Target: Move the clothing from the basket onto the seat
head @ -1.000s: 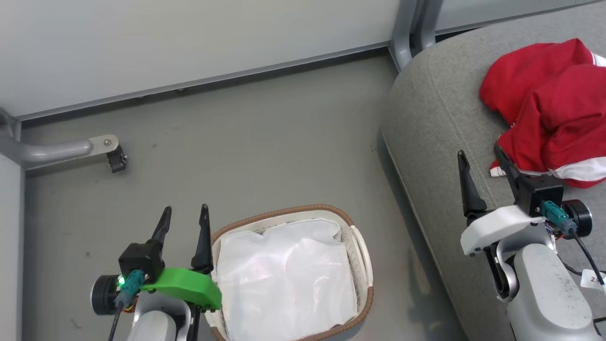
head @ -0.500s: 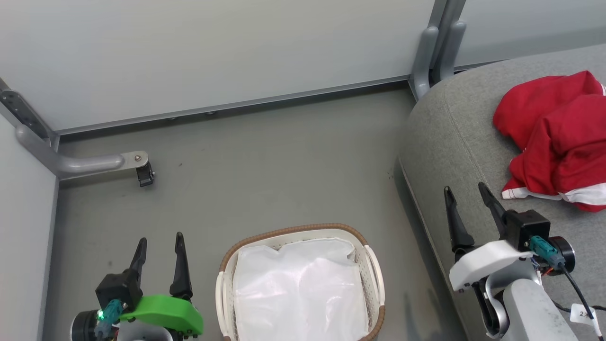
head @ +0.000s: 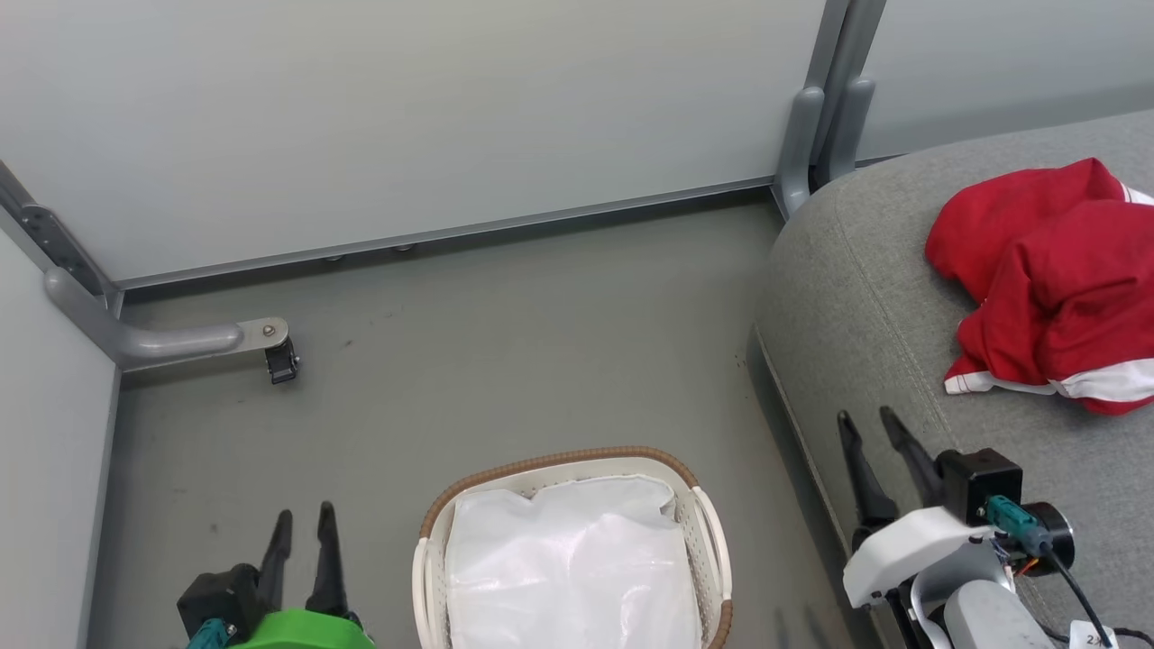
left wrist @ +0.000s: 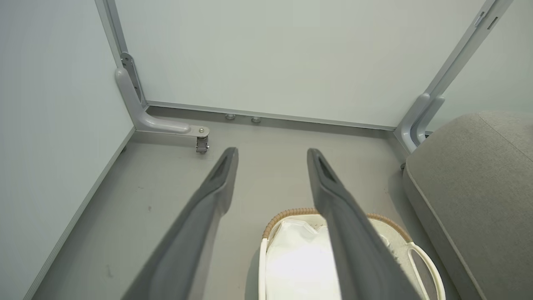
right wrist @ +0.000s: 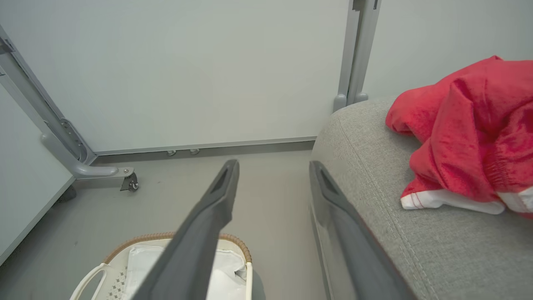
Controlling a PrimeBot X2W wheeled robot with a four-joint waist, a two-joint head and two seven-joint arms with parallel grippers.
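Spread fingers (left wrist: 210, 204) beside lined basket (left wrist: 287, 213)

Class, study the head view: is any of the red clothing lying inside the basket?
No: inside the basket lies its white liner, while the red clothing lies heaped on the grey seat.

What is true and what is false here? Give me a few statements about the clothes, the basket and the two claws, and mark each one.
1. The red clothes lie on the grey seat. True.
2. The basket stands on the floor beside the seat. True.
3. The basket holds a red garment. False: only a white cloth shows inside it.
4. The right gripper is clamped on the clothes. False: it is open, empty and apart from them.
5. The left gripper is open and holds nothing. True.
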